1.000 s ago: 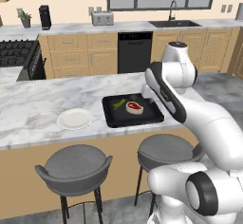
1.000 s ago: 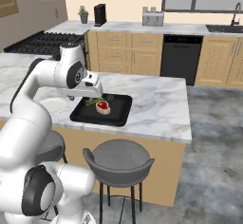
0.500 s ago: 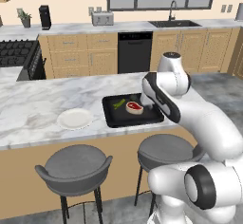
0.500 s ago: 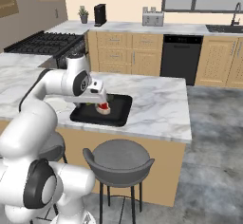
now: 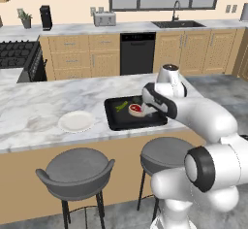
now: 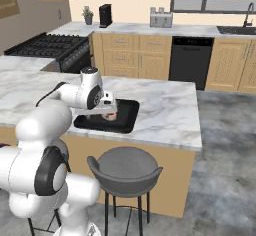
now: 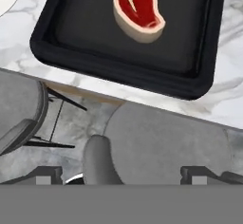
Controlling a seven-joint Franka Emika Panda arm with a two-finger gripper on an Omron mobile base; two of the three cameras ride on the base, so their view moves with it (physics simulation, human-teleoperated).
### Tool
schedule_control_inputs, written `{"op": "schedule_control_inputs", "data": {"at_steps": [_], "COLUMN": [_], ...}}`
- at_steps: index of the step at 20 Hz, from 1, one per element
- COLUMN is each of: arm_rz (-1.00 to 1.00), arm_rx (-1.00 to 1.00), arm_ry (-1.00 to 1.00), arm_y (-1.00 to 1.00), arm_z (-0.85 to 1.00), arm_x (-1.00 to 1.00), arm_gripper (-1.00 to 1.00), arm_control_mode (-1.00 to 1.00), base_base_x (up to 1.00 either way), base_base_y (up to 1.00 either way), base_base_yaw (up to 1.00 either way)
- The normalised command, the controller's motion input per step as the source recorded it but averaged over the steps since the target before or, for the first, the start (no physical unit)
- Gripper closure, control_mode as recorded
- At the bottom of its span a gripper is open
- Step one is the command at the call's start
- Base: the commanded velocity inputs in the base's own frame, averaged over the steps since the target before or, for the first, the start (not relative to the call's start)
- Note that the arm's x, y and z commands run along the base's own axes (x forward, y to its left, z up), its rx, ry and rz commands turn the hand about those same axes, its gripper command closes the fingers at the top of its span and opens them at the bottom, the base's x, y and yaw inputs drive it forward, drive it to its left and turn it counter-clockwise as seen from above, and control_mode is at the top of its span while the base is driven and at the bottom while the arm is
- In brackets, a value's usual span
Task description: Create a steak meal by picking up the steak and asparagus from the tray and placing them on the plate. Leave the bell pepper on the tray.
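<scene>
Two items to lift: steak [image 7: 138, 10] mid-tray [image 7: 123, 66], asparagus [image 5: 121, 106] left of it; my pincer [image 7: 121, 173], spread and holding nothing, could slip off the flat slab or catch the tray's near rim.

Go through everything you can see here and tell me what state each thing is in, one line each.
steak: lying flat on the tray, not gripped.
asparagus: lying on the tray beside the steak.
tray: on the marble counter, near its edge.
plate: on the counter left of the tray, nothing on it.
gripper: fingers spread apart, holding nothing, above the stools short of the tray.
</scene>
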Motion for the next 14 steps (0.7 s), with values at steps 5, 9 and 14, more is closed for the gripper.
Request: {"op": "schedule_control_inputs", "data": {"at_steps": [5,9,14], "arm_rz": [0.13,0.06,0.04], "arm_rx": [0.00,0.00,0.00], "arm_ry": [0.07,0.06,0.03], "arm_y": [0.00,0.00,0.00], "arm_z": [-0.29,-0.20,-0.27], "arm_x": [0.54,0.51,0.49], "arm_gripper": [-1.00,-1.00,-1.00], "arm_control_mode": [-1.00,-1.00,-1.00], "base_base_x": [0.00,0.00,0.00], "base_base_y": [0.00,0.00,0.00], "base_base_yaw": [0.00,0.00,0.00]}}
